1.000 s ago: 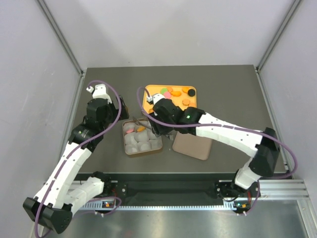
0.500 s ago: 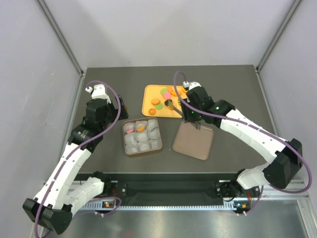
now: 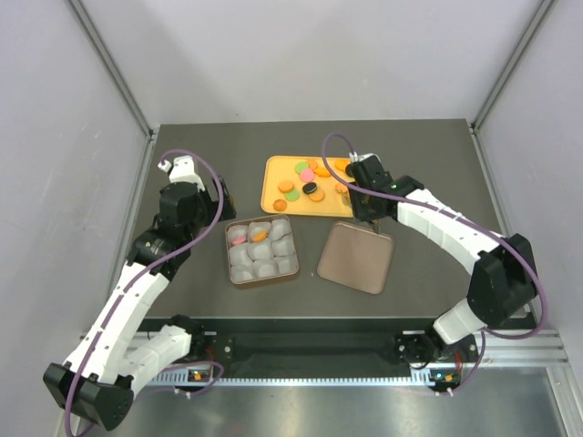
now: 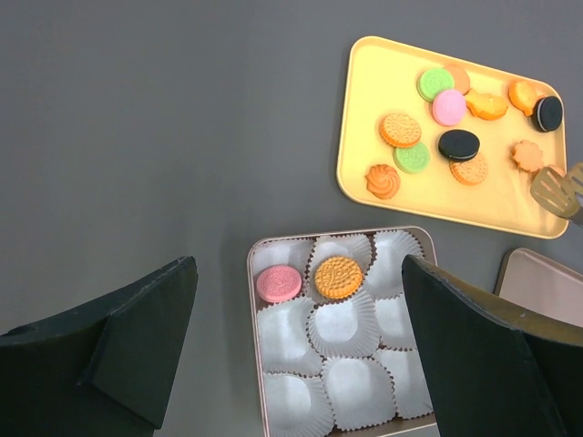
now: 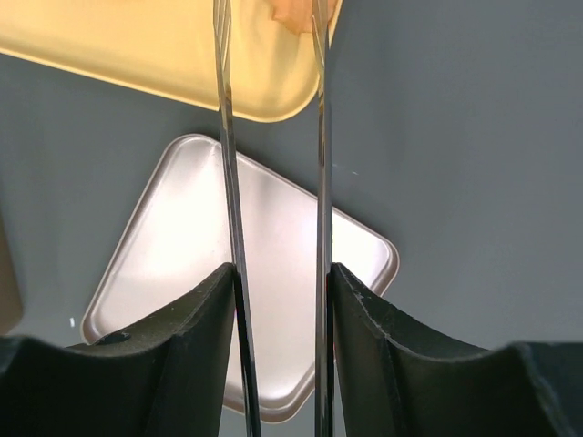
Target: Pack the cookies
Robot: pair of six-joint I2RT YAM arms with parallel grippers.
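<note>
The tongs (image 5: pixel 227 164) are held tight between the fingers of the right gripper (image 5: pixel 278 300), and their two thin arms are pointed straight at the yellow tray (image 4: pixel 364 109). Most of the cookies (image 4: pixel 399 129) are spread on that tray. One orange cookie (image 5: pixel 291 11) is seen just past the tong tips. Two cookies are laid in the box (image 4: pixel 250 346). The left gripper (image 4: pixel 301 346) is held wide open and empty, farther from the tray.

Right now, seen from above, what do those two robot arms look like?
Both the left arm and the right arm are slim white segments linked by chunky black joints. A purple cable loops loosely along each one. The jaws are black, blunt wedges.
</note>
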